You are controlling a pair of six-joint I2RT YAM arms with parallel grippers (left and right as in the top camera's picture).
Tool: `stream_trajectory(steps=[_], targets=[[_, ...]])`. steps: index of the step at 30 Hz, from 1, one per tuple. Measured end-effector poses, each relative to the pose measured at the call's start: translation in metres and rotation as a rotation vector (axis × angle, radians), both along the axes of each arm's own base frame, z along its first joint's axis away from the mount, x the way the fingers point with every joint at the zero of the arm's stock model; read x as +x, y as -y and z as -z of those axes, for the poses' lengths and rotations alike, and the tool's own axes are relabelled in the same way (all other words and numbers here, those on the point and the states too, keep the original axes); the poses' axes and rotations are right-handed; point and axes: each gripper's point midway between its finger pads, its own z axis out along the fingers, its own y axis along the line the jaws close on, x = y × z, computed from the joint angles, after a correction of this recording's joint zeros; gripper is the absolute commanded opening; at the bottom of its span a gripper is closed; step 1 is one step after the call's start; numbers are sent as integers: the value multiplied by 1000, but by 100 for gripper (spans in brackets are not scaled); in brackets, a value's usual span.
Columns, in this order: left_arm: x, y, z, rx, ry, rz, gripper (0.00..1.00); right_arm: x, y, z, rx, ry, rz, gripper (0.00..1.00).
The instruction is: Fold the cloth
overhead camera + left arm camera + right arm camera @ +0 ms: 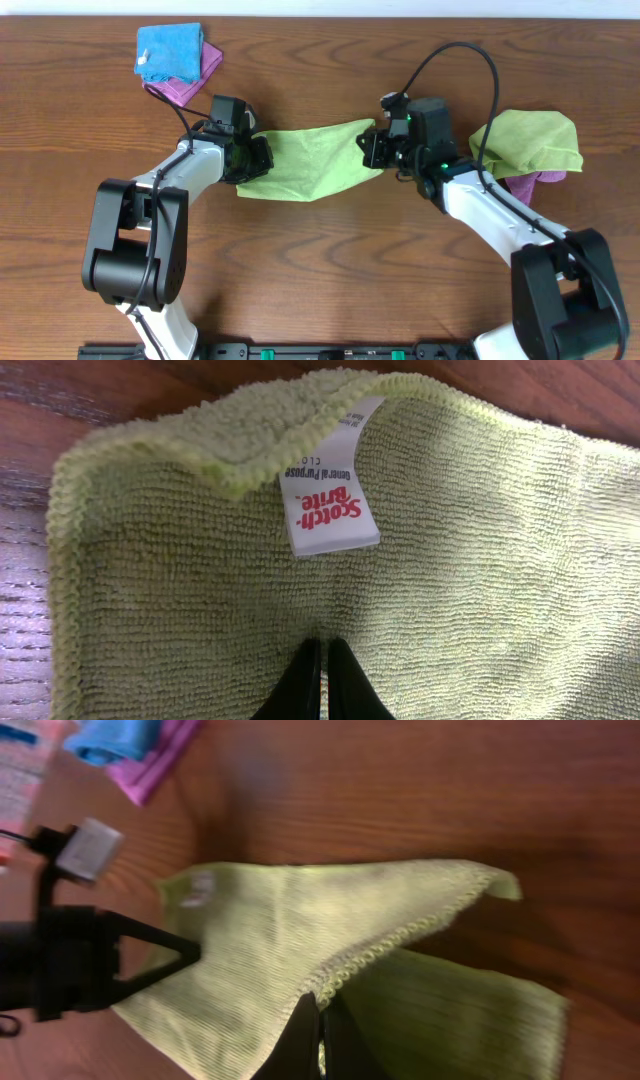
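Observation:
The lime-green cloth (310, 162) stretches between my two grippers over the middle of the wooden table. My left gripper (255, 155) is shut on its left end. In the left wrist view the cloth (480, 560) fills the frame, the white tag (330, 510) lies just past the closed fingertips (323, 652), and a corner is turned over at the top. My right gripper (372, 148) is shut on the right end. In the right wrist view its fingertips (320, 1008) pinch the stitched edge of an upper layer of the cloth (260, 930) lying over a lower layer.
A second lime-green cloth (530, 140) lies rumpled at the right on a purple cloth (540, 180). A bright blue cloth (168, 50) sits on a magenta cloth (190, 85) at the back left. The left gripper (180, 952) shows in the right wrist view.

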Motion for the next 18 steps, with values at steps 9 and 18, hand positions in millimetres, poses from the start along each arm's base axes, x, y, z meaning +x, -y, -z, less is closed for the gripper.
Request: stream_trajectory(steps=[9, 18], targets=[[0, 0, 0, 0, 0, 0, 6, -21, -3, 21, -49, -117, 10, 1], [0, 1, 0, -1, 0, 1, 6, -38, 54, 19, -215, -196, 163, 12]])
